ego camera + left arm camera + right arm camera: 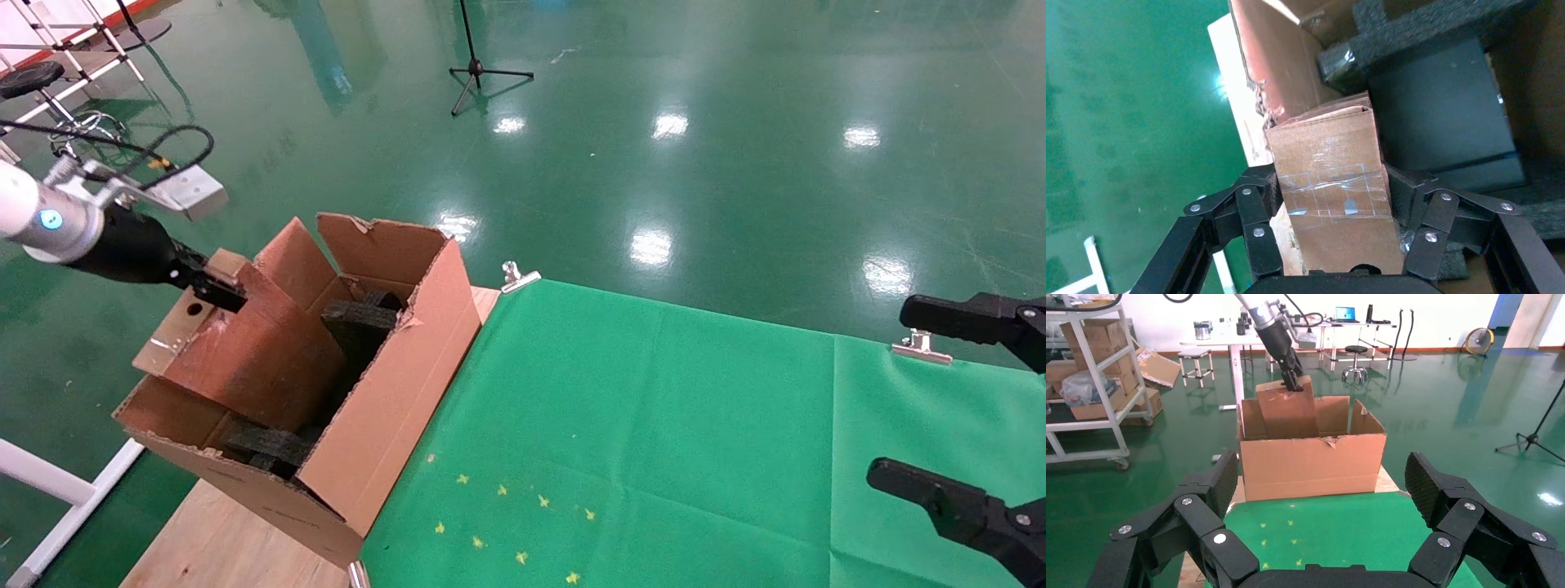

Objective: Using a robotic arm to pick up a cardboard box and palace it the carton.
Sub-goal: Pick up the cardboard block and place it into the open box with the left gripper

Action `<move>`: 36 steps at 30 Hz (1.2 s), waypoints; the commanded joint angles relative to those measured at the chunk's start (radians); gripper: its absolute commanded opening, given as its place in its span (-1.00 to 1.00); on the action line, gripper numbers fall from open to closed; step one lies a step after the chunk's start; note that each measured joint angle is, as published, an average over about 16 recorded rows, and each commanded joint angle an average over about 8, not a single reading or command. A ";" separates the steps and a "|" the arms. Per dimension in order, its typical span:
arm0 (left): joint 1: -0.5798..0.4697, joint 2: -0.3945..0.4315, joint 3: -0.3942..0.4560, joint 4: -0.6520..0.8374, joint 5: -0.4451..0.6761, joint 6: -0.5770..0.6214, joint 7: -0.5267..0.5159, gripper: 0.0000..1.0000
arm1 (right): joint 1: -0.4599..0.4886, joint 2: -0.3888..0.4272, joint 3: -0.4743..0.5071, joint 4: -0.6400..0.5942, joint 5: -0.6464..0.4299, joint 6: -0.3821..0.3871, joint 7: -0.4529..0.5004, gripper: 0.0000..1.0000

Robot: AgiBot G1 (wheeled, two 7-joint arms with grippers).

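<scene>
Black fingers [956, 498] of the right tool [972, 408] sit nearest in the head view, spread wide apart over the right edge of the green cloth [654, 425] and holding nothing. Across the tabletop [212, 539], at its left end, stands the carton [384, 408] with its flaps upright and black foam blocks [359, 327] inside. At the far left the robotic arm [49, 220] reaches over the carton, and its left tool [208, 286] is clamped on the upper end of the cardboard box [253, 351], which stands tilted with its lower part down inside the carton and its upper end, with 1 round hole in a narrow face, above the flaps. From the left wrist view, the left tool [1330, 202] presses 2 pads [1407, 196] against opposite sides of the cardboard box [1324, 159], whose taped face shows between them, with the foam [1438, 116] and the carton wall [1275, 61] beyond. From the right wrist view, the right tool [1321, 484] is open and empty over the green cloth [1333, 530], and farther off the carton [1312, 462] holds the cardboard box [1288, 410], gripped at its top by the robotic arm [1275, 337].
</scene>
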 commanded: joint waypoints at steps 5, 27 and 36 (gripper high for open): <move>0.064 0.022 0.001 0.033 0.002 -0.067 -0.020 -1.00 | 0.000 0.000 0.000 0.000 0.000 0.000 0.000 1.00; 0.279 0.076 -0.038 0.051 -0.055 -0.295 -0.108 -1.00 | 0.000 0.000 0.000 0.000 0.000 0.000 0.000 1.00; 0.369 0.086 -0.051 0.052 -0.073 -0.335 -0.133 -1.00 | 0.000 0.000 0.000 0.000 0.000 0.000 0.000 1.00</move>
